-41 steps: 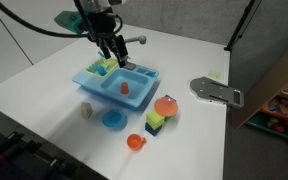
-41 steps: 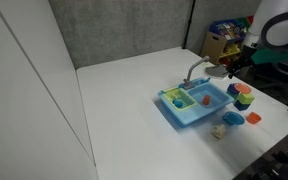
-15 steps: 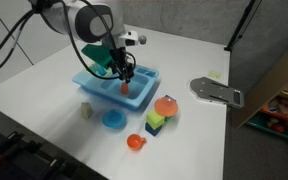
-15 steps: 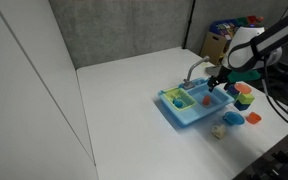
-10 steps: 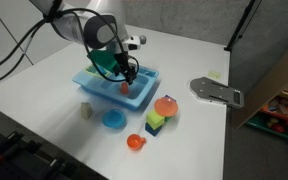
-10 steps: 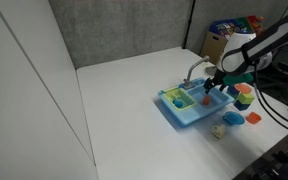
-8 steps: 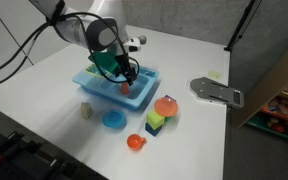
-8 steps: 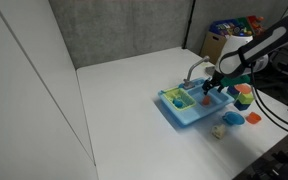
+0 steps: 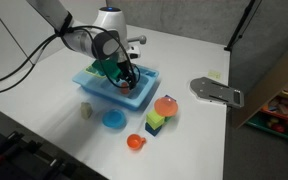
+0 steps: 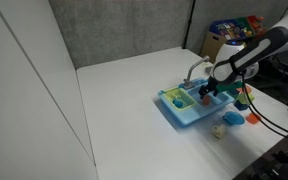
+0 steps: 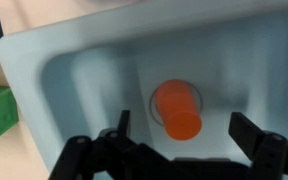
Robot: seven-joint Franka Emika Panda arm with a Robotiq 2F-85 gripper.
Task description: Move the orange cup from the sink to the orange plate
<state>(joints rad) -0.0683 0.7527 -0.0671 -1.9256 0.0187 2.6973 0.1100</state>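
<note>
Orange cup (image 11: 179, 110) sits in the sink (image 11: 84, 70) basin, centre of the wrist view, upright on the pale-blue floor. We see the gripper (image 11: 181, 125) spread wide at the bottom edge, one finger on each side of the cup. There is a clear gap on both sides, so nothing is gripped.

In an exterior view the gripper (image 9: 124, 80) is down inside the sink (image 9: 144, 94), left of frame centre, and only partly hides the cup from us there. Orange plate (image 9: 165, 106) is just right of the sink, next to the green-yellow blocks (image 9: 155, 123). Blue plate (image 9: 113, 120) is below the sink, and a small orange dish (image 9: 135, 142) lies lower still, near the bottom centre. In an exterior view from further off, the gripper (image 10: 206, 92) is over the sink (image 10: 184, 115), right of centre.
</note>
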